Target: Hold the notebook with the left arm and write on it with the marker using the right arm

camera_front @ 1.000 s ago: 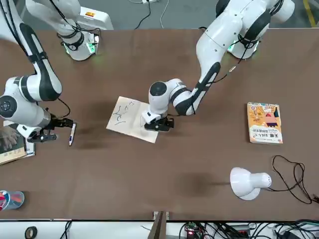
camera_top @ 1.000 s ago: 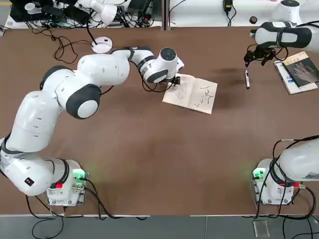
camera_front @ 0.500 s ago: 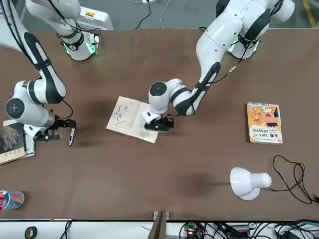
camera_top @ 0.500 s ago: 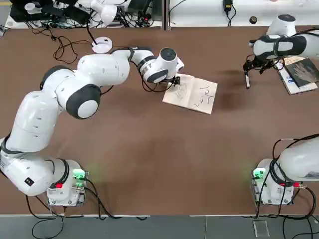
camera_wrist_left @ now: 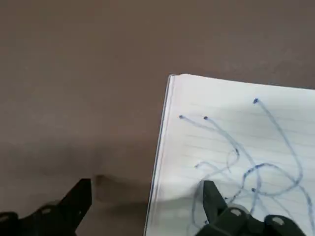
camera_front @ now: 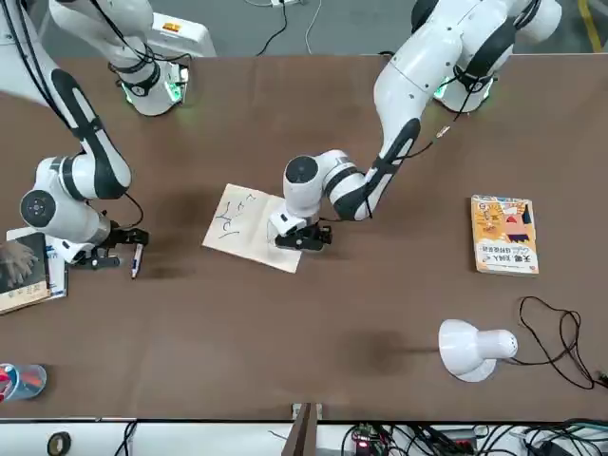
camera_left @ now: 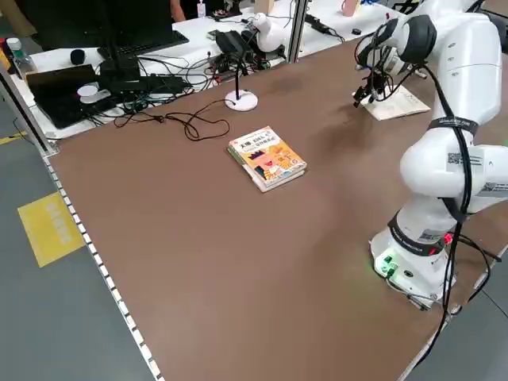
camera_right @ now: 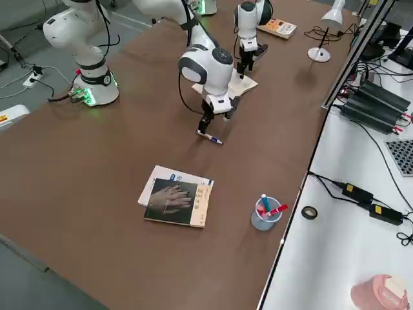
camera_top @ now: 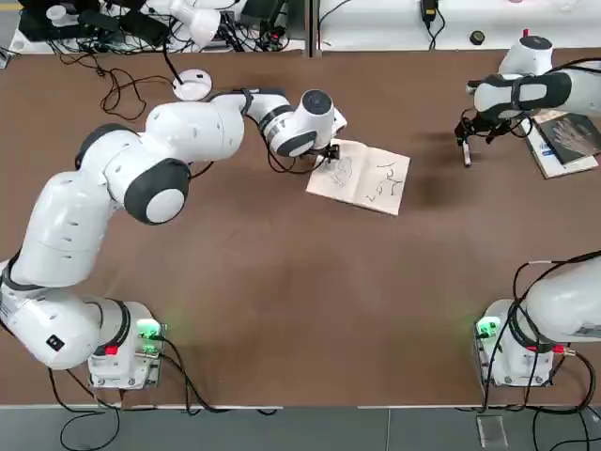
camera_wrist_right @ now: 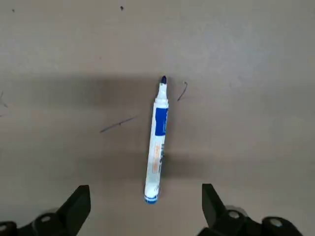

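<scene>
table: brown top, carrying both arms' bases, books, a lamp and a pen cup
left arm: stretched across the table toward its middle, wrist bent down over the notebook's far-left edge
right arm: reaching out at the far right side, wrist pointing down over the marker
notebook: lies open and flat near the table's middle, white lined pages with blue scribbles
orange-yellow cartoon-cover book: flat on the left arm's side, well apart from the notebook
dark-covered book: hand picture on its cover, lying on a white booklet beside the right arm
lamp: white, resting on the table's far edge
pen cup: clear, with red-topped pens, near the dark-covered book
left gripper: fingers spread, one on the page, the other on the bare table beside the notebook's edge
right gripper: fingers wide apart, hovering above the marker's rear end, holding nothing
marker: white with blue band and dark tip, lying flat on the table, well apart from the notebook
</scene>
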`<action>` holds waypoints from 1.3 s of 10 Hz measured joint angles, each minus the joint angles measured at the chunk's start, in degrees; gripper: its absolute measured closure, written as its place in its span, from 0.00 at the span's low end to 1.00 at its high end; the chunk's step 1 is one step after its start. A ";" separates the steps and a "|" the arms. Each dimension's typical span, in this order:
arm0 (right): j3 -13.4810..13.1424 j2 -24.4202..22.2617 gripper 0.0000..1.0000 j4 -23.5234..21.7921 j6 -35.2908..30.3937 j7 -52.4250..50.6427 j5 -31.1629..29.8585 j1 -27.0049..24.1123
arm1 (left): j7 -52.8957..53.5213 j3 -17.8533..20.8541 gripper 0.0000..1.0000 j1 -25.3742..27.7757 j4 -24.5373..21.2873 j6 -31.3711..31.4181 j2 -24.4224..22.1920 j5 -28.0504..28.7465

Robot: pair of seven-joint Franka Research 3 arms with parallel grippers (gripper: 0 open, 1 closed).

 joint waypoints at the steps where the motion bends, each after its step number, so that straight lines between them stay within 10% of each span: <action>1: -0.02 0.62 0.00 -0.06 1.15 0.04 0.00 -0.01 | 0.00 0.00 0.00 0.00 0.00 0.00 0.00 0.00; 13: -0.12 4.42 0.00 -0.01 5.73 0.11 -0.01 0.18 | 0.02 0.00 0.00 0.00 0.00 0.00 0.00 0.00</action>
